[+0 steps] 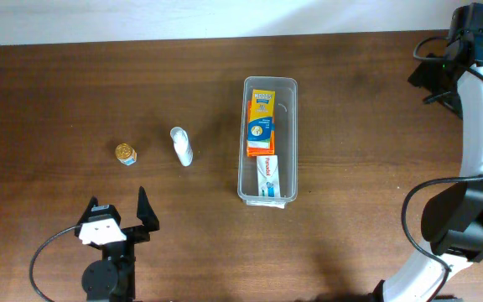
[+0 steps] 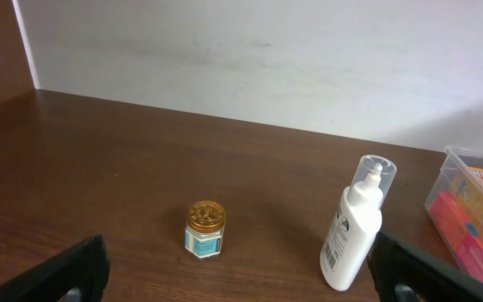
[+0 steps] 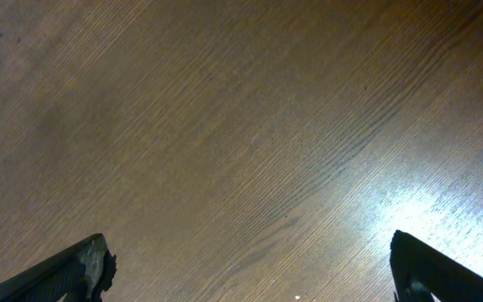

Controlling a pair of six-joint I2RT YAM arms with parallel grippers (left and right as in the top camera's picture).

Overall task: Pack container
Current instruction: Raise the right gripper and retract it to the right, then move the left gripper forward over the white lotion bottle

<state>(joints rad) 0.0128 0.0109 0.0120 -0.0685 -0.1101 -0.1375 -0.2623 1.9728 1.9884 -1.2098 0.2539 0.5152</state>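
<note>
Left claw (image 1: 117, 201) wide open, empty, by the worktop (image 1: 350, 126) front edge. Beyond it, gold-lidded jar (image 1: 125, 153) and white bottle (image 1: 181, 146), apart, bare wood around both. Container (image 1: 295, 138) mid-worktop, right of the bottle, orange boxes (image 1: 260, 117) inside, clear on all sides. Right claw (image 3: 247, 243) wide open, empty, over bare wood.

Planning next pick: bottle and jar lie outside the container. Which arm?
Left. The left hand, open, faces the white bottle and gold-lidded jar, both close ahead. The right hand sits right of the container, its camera showing only table.
</note>
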